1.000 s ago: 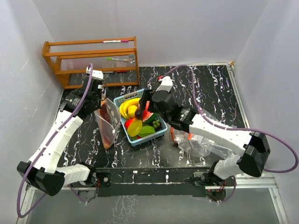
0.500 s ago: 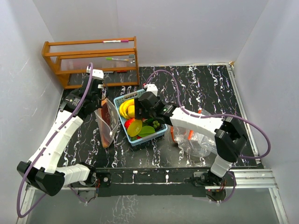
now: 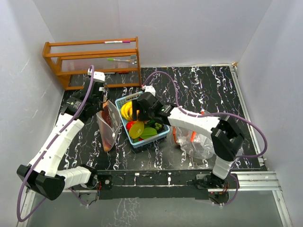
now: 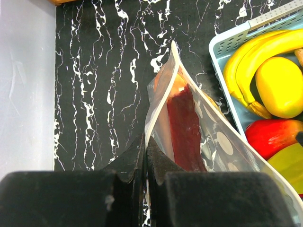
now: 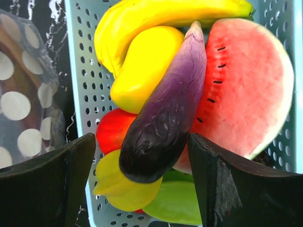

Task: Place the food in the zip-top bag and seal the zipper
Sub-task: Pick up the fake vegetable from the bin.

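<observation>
The zip-top bag (image 3: 110, 124) stands open left of the basket, with a dark red piece (image 4: 182, 123) inside. My left gripper (image 4: 146, 146) is shut on the bag's rim (image 4: 163, 80); it also shows in the top view (image 3: 101, 96). My right gripper (image 5: 142, 175) is open, low over the food in the light-blue basket (image 3: 163, 135). Its fingers stand on either side of the purple aubergine (image 5: 165, 113). Around the aubergine lie the watermelon slice (image 5: 246, 85), bananas (image 5: 156, 19), mango (image 5: 142, 66), a red piece (image 5: 111, 130), a yellow piece (image 5: 123, 187) and a green piece (image 5: 177, 205).
A wooden rack (image 3: 92, 61) stands at the back left. A crumpled clear plastic bag (image 3: 201, 144) lies right of the basket, with an orange-red piece (image 3: 175, 135) at its edge. White walls close in the table on three sides.
My right gripper has come down over the basket, towards the aubergine. The left arm and the bag have stayed still.
</observation>
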`<state>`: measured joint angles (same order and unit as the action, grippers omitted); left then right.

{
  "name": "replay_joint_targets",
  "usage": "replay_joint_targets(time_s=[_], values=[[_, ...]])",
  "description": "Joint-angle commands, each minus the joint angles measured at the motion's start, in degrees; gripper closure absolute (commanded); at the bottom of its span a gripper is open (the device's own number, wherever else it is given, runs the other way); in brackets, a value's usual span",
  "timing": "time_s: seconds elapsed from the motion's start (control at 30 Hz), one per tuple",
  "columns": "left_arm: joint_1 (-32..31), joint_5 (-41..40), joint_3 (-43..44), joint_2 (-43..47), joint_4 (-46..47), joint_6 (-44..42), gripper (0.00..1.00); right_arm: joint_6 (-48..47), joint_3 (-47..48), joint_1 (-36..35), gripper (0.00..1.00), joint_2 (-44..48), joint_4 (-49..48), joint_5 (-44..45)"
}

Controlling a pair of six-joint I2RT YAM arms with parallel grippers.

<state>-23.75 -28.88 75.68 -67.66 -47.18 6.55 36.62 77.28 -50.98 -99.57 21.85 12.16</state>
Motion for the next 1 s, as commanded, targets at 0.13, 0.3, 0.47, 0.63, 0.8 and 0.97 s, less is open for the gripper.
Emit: replay_joint_targets(time_s=[0.13, 0.3, 0.47, 0.63, 0.8, 0.97], values=[[0.2, 0.2, -0.6, 2.5, 0.4, -0.5, 1.00, 3.4, 0.5, -0.2, 0.29, -1.1, -2.4, 0.6], [0.1, 0.5, -1.0, 2.2, 0.6, -0.4, 1.00, 3.2, -0.1, -0.2, 0.53, 1.3, -2.3, 3.2], [0.2, 0.5, -1.1, 2.1, 0.8, -0.3, 1.00, 1.9, -0.4, -0.2, 0.68, 3.4, -0.9, 6.2], [0.2, 0.5, -0.7, 1.8, 0.7, -0.4, 1.00, -0.7, 0.5, -0.2, 0.71, 7.6, 2.2, 5.7], [0.2, 0.6, -0.5, 1.8, 0.9, -0.4, 1.00, -3.6, 3.3, -0.3, 0.72, 12.8, 7.6, 2.6], [0.2, 0.8, -0.5, 1.4, 1.4, -0.4, 1.00, -7.4, 3.6, -0.7, 0.73, 20.0, 6.8, -6.9]])
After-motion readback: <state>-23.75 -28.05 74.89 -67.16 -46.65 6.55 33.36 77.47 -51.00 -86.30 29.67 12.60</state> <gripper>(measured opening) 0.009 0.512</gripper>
